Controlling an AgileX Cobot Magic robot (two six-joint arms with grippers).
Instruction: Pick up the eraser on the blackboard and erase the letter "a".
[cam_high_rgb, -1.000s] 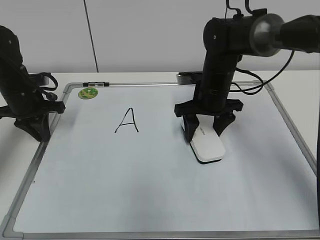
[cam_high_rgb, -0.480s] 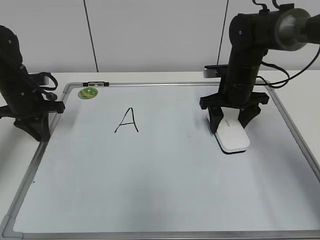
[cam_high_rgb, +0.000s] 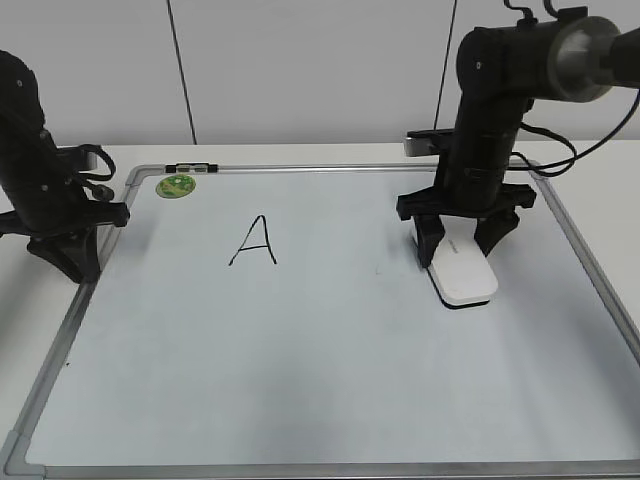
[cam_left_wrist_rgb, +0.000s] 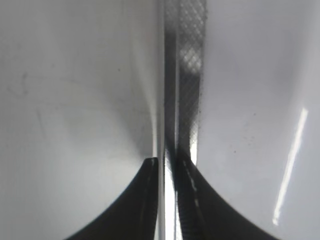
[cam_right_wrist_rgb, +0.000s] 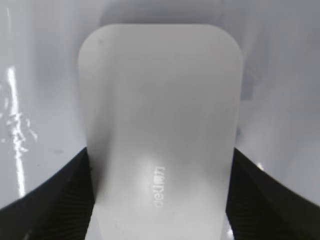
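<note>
White worktop (cam_high_rgb: 610, 170) against a pale wall carries the blackboard (cam_high_rgb: 300, 380), a white board in a grey frame. At far left, the left gripper (cam_high_rgb: 62, 262) rests at the board's left edge, jaws closed on the frame. A green magnet (cam_high_rgb: 176, 185) sits near the top left corner, a capital "A" (cam_high_rgb: 254, 242) right of it. Right of centre, the right gripper (cam_high_rgb: 460, 250) has jaws closed around the eraser (cam_high_rgb: 460, 276), which lies flat on the board.
</note>
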